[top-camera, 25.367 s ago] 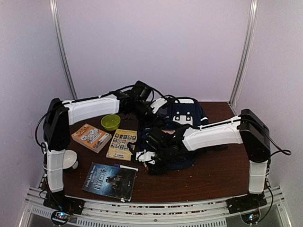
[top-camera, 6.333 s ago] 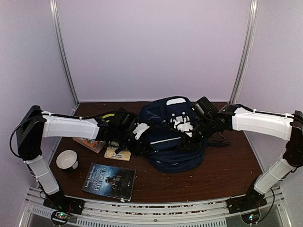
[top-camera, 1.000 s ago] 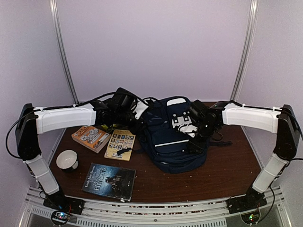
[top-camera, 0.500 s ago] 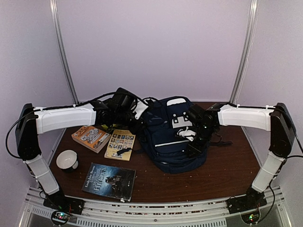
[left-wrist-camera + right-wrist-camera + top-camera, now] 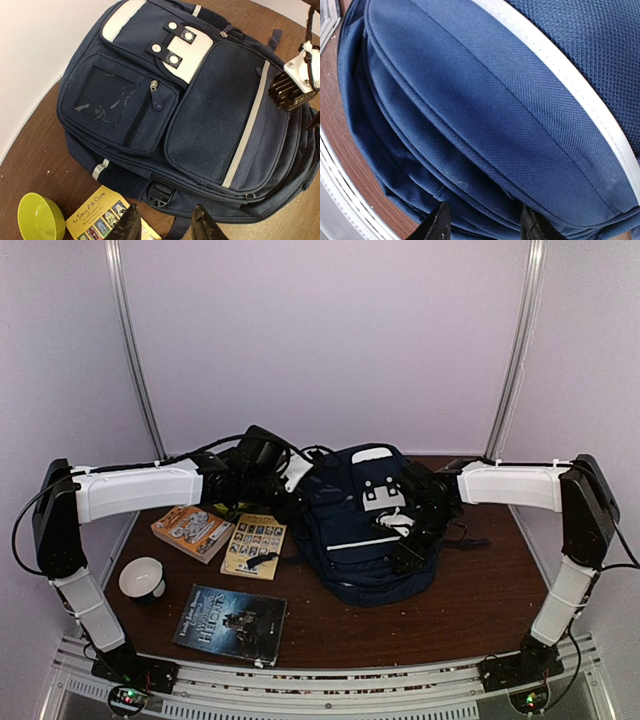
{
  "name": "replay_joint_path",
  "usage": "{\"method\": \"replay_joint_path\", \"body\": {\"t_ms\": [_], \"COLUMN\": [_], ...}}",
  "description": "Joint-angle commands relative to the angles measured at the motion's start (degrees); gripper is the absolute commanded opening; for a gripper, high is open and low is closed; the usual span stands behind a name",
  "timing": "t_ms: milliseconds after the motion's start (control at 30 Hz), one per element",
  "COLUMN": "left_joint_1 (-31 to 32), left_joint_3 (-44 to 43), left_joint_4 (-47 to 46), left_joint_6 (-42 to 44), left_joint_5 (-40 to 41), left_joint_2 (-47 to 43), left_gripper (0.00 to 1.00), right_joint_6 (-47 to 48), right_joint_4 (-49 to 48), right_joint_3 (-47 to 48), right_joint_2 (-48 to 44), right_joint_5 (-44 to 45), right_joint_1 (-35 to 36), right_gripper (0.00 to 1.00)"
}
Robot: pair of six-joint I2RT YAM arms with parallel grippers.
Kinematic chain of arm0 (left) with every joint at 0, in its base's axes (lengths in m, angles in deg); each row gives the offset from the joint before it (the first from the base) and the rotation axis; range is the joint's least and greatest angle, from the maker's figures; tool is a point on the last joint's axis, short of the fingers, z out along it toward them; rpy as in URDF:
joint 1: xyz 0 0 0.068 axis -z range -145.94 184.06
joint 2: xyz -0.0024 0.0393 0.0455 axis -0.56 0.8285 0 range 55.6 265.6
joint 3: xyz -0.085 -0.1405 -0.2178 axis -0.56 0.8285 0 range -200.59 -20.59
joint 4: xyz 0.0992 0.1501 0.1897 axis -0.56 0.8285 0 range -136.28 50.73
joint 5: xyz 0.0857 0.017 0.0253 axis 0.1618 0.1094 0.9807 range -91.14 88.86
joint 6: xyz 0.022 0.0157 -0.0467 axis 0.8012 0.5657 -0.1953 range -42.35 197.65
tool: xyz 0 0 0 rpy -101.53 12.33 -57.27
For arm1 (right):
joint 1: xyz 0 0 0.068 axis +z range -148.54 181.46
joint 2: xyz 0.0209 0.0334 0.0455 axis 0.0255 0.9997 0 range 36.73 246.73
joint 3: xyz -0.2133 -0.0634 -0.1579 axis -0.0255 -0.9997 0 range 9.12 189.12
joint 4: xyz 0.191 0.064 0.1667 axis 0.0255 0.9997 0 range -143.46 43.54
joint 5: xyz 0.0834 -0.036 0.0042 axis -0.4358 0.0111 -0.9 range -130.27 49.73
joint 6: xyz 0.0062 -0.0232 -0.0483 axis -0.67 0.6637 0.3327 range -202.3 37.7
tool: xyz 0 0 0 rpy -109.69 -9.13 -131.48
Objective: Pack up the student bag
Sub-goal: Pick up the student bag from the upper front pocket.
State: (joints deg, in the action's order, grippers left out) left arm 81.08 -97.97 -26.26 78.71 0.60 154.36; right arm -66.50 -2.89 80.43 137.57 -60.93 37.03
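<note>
A: Biggest first. What's underneath?

B: Brown wooden table (image 5: 480, 610), pale walls around. The student bag (image 5: 355, 540) lies on it, centre and toward the back, front face up. Its white-patched top end is nearest the back wall.

A: Arms?

B: Left arm (image 5: 130, 490) reaches in from the left, wrist raised near the bag's top-left corner. Right arm (image 5: 510, 485) comes from the right, wrist down over the bag's right half.

A: Loose items?

B: All left of the bag. Dark-covered book (image 5: 232, 623) lies flat, nearest the front edge. Yellow book (image 5: 256, 544) sits just beside the bag's left side, with a small dark object on its lower part that I can't identify. Orange book (image 5: 193, 530) is left of the yellow one, close to it; I can't tell whether they touch. White cup (image 5: 141, 578) stands upright near the left edge, in front of the orange book. Green bowl (image 5: 37, 217) shows in the left wrist view, on the table just beside the yellow book's corner.

A: Grippers?

B: Left gripper (image 5: 167, 225) hangs above the bag's book-side edge. Its fingers (image 5: 130, 225) are spread, and nothing is seen clamped between them. Right gripper (image 5: 484, 222) is low against the navy side fabric, below the white stripe. Its fingers (image 5: 436, 225) are parted — whether the tips touch the cloth, I can't tell.
</note>
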Motion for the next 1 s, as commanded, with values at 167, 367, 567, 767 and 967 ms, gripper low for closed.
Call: {"method": "replay_joint_path", "body": {"t_ms": [167, 367, 567, 767, 967], "left_joint_1": [-0.27, -0.27, -0.25, 0.03, 0.16], "left_joint_3": [-1.80, -1.79, -1.12, 5.91, 8.35], "left_joint_4": [-0.59, -0.59, -1.24, -10.99, -14.09], "left_joint_6": [0.53, 0.43, 0.33, -0.51, -2.97], "left_joint_5": [-0.70, -1.27, -3.38, -8.26, -8.18], "left_joint_2": [-1.73, -1.40, -0.76, -1.63, -1.71], "left_gripper": [0.36, 0.36, 0.36, 0.35, 0.35], "right_joint_6": [-1.83, -3.55, -6.05, -7.26, -9.14], "right_joint_4": [-8.50, -11.47, -15.08, -16.76, -20.79], "right_joint_3": [-0.08, -0.71, -1.40, -1.26, -3.99], "right_joint_2": [0.37, 1.28, 0.48, 1.33, 2.18], "right_joint_5": [-2.10, -10.33, -14.64, -5.76, 0.75], "right_joint_1": [-1.65, -2.21, -3.23, -3.49, -3.44], "right_gripper": [0.52, 0.51, 0.47, 0.43, 0.38]}}
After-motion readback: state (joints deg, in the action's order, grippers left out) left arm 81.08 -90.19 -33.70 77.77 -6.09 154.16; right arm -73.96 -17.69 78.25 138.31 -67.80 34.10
